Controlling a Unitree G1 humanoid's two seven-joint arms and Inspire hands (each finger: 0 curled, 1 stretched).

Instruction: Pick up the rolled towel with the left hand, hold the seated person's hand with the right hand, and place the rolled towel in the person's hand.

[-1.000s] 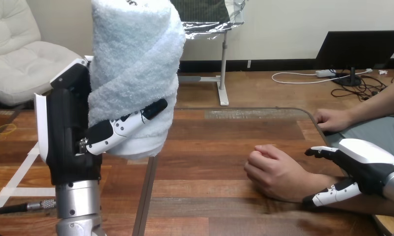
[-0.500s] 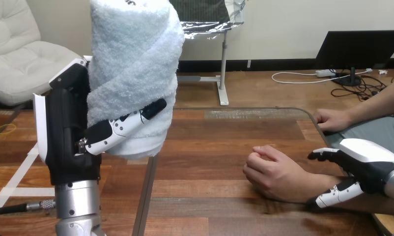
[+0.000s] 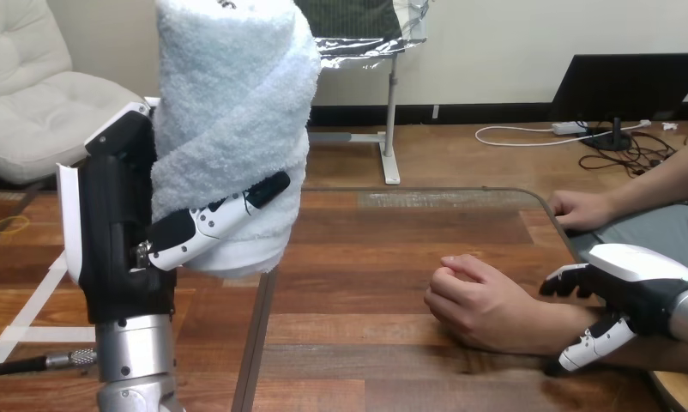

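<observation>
Towel (image 3: 233,120): rolled, upright, raised over the surface's (image 3: 366,343) left part.
My left hand (image 3: 143,249): clenched round its lower half, thumb across the front.
My right hand (image 3: 632,296): near the right edge, fingers and thumb curled round the person's wrist (image 3: 548,322).
Person's hand (image 3: 482,300): a loose fist.
Step, I judge: securing the hold.
Next: fist opened, towel carried across.

The rolled towel (image 3: 233,129) — pale blue, fluffy, upright, raised at left; person's hand (image 3: 478,302) — loosely curled on the table (image 3: 366,257).
</observation>
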